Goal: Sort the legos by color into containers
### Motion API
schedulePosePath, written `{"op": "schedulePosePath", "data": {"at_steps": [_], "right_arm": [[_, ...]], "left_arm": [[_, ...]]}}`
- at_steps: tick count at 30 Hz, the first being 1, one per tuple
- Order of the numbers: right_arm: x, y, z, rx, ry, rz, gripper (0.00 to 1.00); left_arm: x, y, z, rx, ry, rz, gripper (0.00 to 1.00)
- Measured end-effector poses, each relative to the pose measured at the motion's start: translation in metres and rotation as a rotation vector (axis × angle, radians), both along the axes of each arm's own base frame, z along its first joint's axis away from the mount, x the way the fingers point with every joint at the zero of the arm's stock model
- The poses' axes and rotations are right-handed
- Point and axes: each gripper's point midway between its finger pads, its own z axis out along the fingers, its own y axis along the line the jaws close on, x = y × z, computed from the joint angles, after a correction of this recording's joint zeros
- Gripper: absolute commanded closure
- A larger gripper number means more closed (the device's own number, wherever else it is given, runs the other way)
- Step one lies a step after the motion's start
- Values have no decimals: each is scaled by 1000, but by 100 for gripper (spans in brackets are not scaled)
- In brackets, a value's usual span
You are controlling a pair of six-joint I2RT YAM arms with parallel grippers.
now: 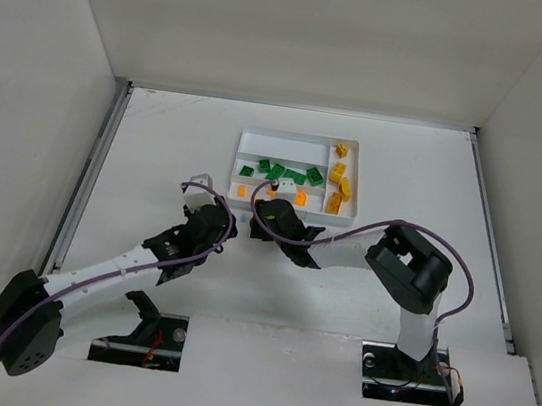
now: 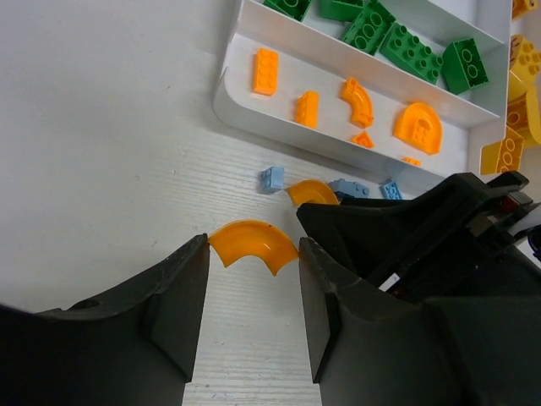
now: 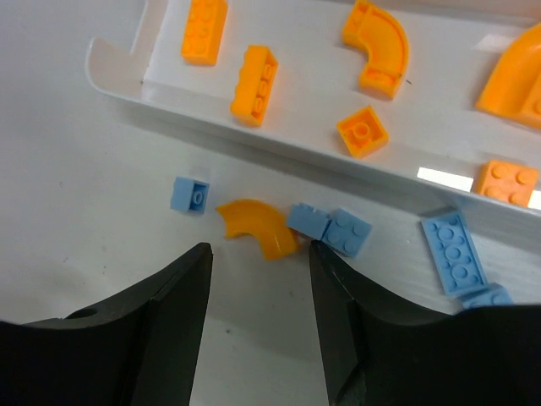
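The white tray [image 1: 251,143] holds green legos [image 1: 277,172] in its middle slot, orange ones [image 2: 307,108] in the near slot and yellow ones [image 1: 337,184] in the right end slot. On the table just in front of it lie one orange curved piece [image 2: 250,239] [image 3: 258,227] and several light blue bricks [image 3: 330,228]. My left gripper [image 2: 253,254] is closed, with a second orange curve held between its fingertips. My right gripper [image 3: 259,249] is open over the other curve, and it also shows in the top view [image 1: 268,211] next to the left gripper [image 1: 226,219].
The tray's near wall [image 3: 118,76] stands just beyond both grippers. The right arm's black body [image 2: 423,245] crowds the left gripper's right side. A small blue brick [image 3: 189,194] and a blue plate [image 3: 454,252] lie loose by the tray. White walls enclose the table.
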Motion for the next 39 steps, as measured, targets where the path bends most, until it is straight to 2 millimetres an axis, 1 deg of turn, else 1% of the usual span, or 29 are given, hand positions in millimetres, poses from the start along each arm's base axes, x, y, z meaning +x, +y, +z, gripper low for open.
{"op": "schedulePosePath", "data": {"at_steps": [3, 7, 14, 19, 23, 26, 29, 32, 34, 37, 39], "right_arm": [[4, 4, 0, -7, -10, 6, 48], [5, 3, -1, -25, -17, 10, 60], [6, -1, -3, -50, -29, 2, 71], [4, -4, -5, -56, -36, -6, 74], [-12, -17, -4, -63, -31, -1, 74], [-26, -32, 1, -67, -23, 2, 74], [-34, -41, 14, -39, -34, 1, 74], [-38, -48, 32, 0, -54, -5, 74], [-40, -51, 40, 20, -64, -8, 73], [-41, -57, 46, 31, -71, -16, 73], [-39, -61, 46, 32, -72, -24, 73]], "left_arm": [[1, 1, 0, -4, 3, 0, 66], [3, 4, -1, -8, 7, 9, 66], [8, 11, -1, -19, 12, 26, 66], [13, 8, -6, -21, 25, 22, 66], [19, 1, -14, 1, 50, 8, 66], [30, -9, -15, 9, 55, -2, 66], [44, -21, -11, 12, 48, -15, 66], [61, -33, -7, 18, 33, -24, 66], [73, -39, -5, 25, 24, -27, 66], [90, -44, -9, 39, 26, -20, 66], [99, -45, -15, 52, 36, -14, 66]]}}
